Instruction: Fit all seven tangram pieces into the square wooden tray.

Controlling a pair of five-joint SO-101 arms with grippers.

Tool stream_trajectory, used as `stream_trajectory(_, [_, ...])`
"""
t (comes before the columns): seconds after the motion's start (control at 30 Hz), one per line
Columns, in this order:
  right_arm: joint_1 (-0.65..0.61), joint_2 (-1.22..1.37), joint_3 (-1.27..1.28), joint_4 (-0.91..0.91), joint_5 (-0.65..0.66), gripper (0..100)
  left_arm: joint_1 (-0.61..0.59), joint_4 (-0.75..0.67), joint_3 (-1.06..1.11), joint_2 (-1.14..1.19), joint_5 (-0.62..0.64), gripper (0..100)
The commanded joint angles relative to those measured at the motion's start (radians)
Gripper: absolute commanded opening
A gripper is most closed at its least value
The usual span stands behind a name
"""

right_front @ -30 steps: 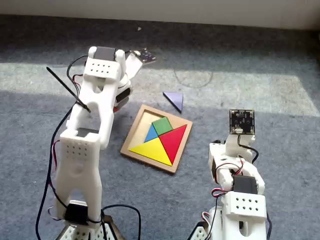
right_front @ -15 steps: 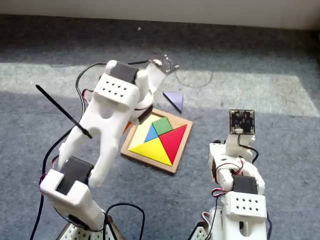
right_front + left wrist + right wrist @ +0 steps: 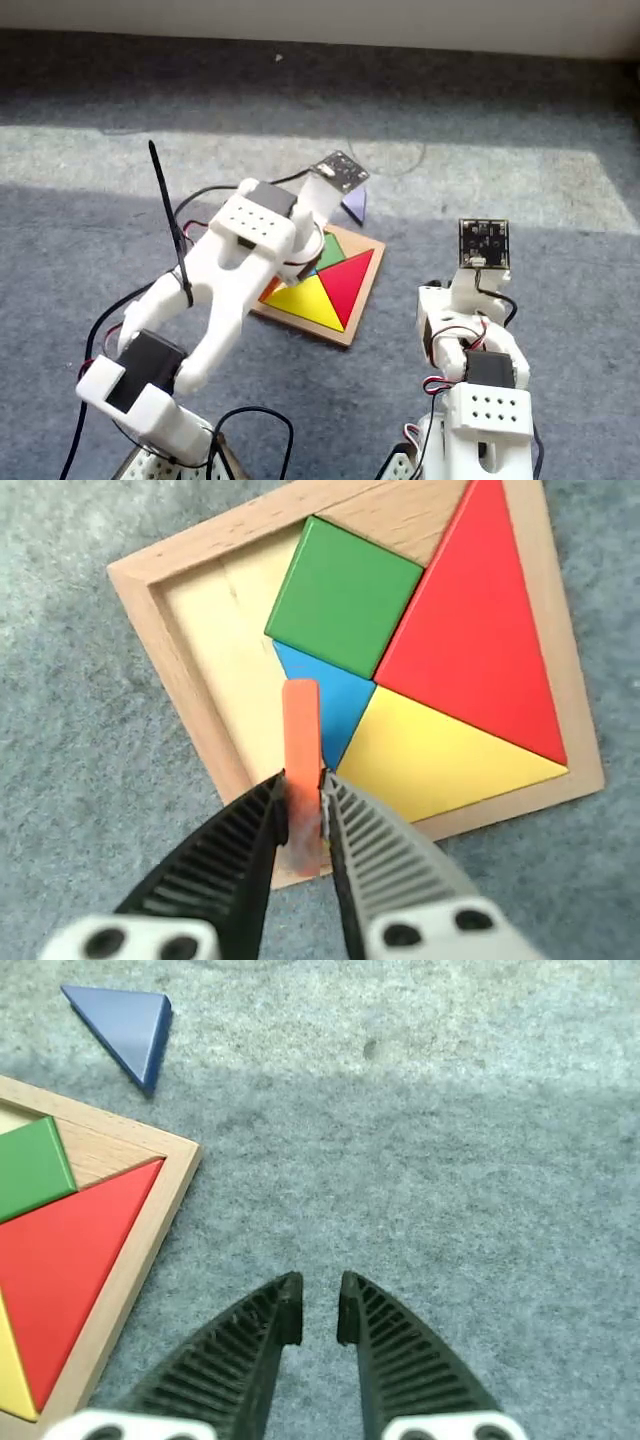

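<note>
Five pieces [image 3: 480, 640] are already sitting in the tray [image 3: 148, 610], and the left gripper [image 3: 302, 780] jaws are pinching an orange piece [image 3: 301, 730] over it. The purple triangle [image 3: 125, 1020] is lying outside, upper left in the right wrist view, with the right gripper [image 3: 320, 1305] jaws slightly apart and empty.

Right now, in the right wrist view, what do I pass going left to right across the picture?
Green square → blue-purple triangle → right gripper, jaws slightly apart. Red triangle left out: it spans the first two.

White arms [image 3: 230, 265], ribbed black fingers [image 3: 245, 1350]
</note>
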Motion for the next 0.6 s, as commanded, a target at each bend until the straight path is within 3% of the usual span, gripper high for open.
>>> stream_trajectory(0.0, [0.007,-0.015,-0.007,-0.021,0.012,7.7,0.01,-0.095,0.035,-0.05,0.011,0])
stream_trajectory(0.2, [0.007,-0.015,-0.007,-0.021,0.012,7.7,0.008,-0.117,0.058,-0.05,0.025,0])
stream_trajectory(0.57, [0.007,-0.015,-0.007,-0.021,0.012,7.7,0.008,-0.184,0.059,-0.059,0.232,0])
